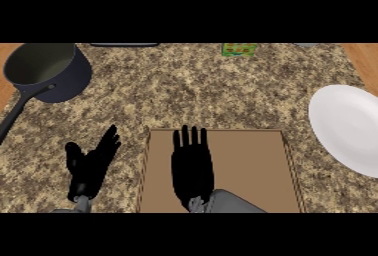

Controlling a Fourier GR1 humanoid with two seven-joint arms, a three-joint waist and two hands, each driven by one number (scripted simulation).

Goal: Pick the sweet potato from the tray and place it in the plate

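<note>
Head view: the right robot hand (192,167) lies flat over the flat brown rectangular tray (255,170), its black fingers straight and spread a little, pointing away from the robot toward the tray's far edge. Nothing is held in it. Its grey forearm (232,202) comes in from the lower edge, just right of the wrist.

The left robot hand (92,165) stands off the tray, to the left of the right robot hand, over the speckled brown granite table (199,85). Its fingers are straight and tilted up to the right, the thumb apart to the left, and it grips nothing.

The sweet potato cannot be seen: no part of it shows on the bare tray surface to the right of the right robot hand, and whether it sits hidden beneath that palm cannot be told.

The round white plate (347,127) rests on the table well to the right of the right robot hand, beyond the tray's right rim, and is cut by the view's right edge.

A dark grey metal saucepan (44,70) with a long handle stands far ahead and to the left of the left robot hand. A small green packet (239,49) lies at the table's far edge, well ahead of the right robot hand.
</note>
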